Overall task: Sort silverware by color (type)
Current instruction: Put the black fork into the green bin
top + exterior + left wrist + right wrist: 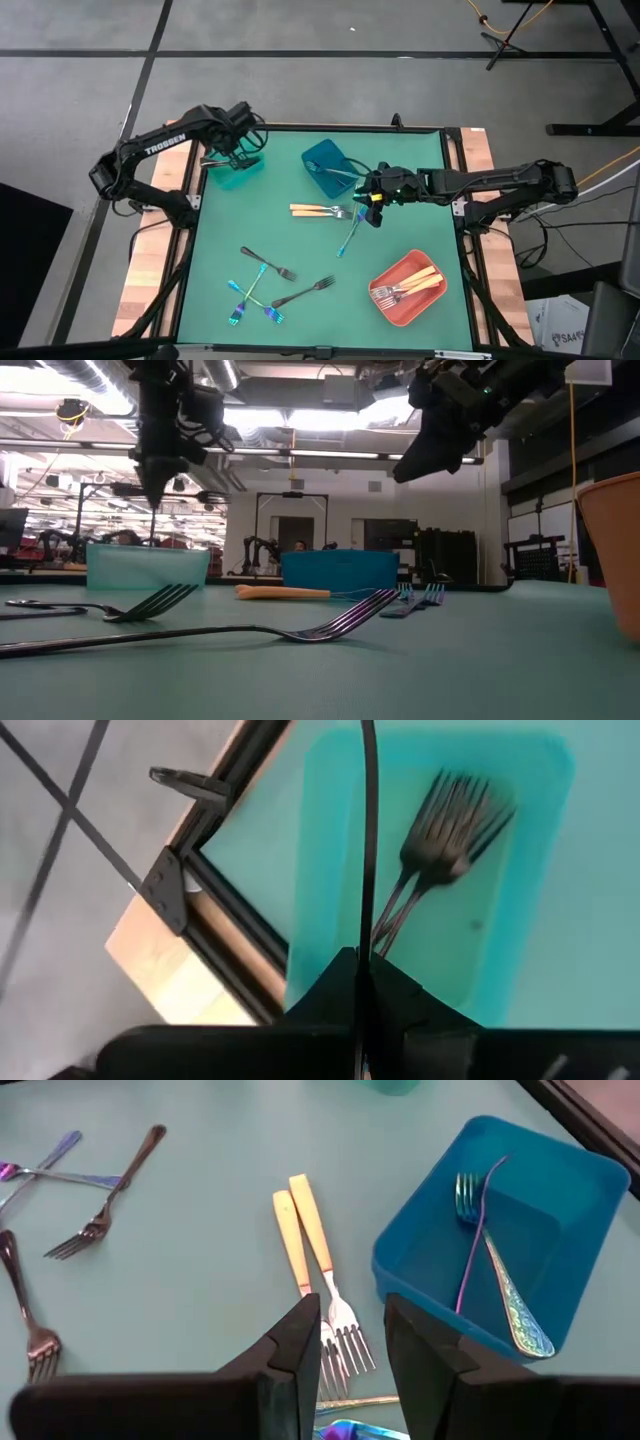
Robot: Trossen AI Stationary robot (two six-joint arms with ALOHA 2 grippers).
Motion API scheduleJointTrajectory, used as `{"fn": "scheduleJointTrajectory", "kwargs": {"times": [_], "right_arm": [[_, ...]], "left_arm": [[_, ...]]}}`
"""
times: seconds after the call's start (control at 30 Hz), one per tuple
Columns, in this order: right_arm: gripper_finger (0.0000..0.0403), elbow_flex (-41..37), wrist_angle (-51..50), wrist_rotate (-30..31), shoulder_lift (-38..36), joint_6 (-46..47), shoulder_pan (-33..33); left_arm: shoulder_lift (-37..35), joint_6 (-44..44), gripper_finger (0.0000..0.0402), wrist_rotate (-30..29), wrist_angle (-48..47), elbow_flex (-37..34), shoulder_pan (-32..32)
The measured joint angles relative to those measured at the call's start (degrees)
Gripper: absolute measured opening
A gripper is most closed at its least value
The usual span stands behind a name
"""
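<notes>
Gripping a black fork (pixel 368 840), tines hidden, left hand (pixel 360 982); right hand (pixel 352 1342) parted, empty.

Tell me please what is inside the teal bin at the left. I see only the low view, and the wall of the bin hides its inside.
Observer: Two black forks lie in the teal bin, heads together.
Operator: Does the left arm hold something above it?
Observer: Yes, the left gripper has its fingers shut on a thin black handle, over that bin.
Operator: And the right arm?
Observer: The right gripper is open and empty, above two gold-handled forks that lie on the table beside the blue bin.
</notes>
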Motion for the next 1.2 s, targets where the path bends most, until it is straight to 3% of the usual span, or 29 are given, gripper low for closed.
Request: {"fn": "scheduleJointTrajectory", "kwargs": {"times": [0.2, 0.4, 0.63, 0.97, 1.2], "right_arm": [[0.0104, 0.0, 0.0, 0.0, 0.0, -0.7, 0.0], [0.0104, 0.0, 0.0, 0.0, 0.0, -0.7, 0.0], [0.0104, 0.0, 0.0, 0.0, 0.0, -0.7, 0.0], [0.0104, 0.0, 0.0, 0.0, 0.0, -0.7, 0.0], [0.0104, 0.0, 0.0, 0.0, 0.0, -0.7, 0.0]], "left_arm": [[0.0, 8.0, 0.0000, -0.2, -1.2, -1.9, 1.0], [0.0, 16.8, 0.0000, -0.7, -1.6, -11.0, 1.0], [0.0, 18.3, 0.0000, -6.0, 2.3, -19.1, 1.0], [0.0, 25.4, 0.0000, -11.5, 6.0, -20.3, 1.0], [0.0, 27.1, 0.0000, -11.6, 10.2, -20.3, 1.0]]}}
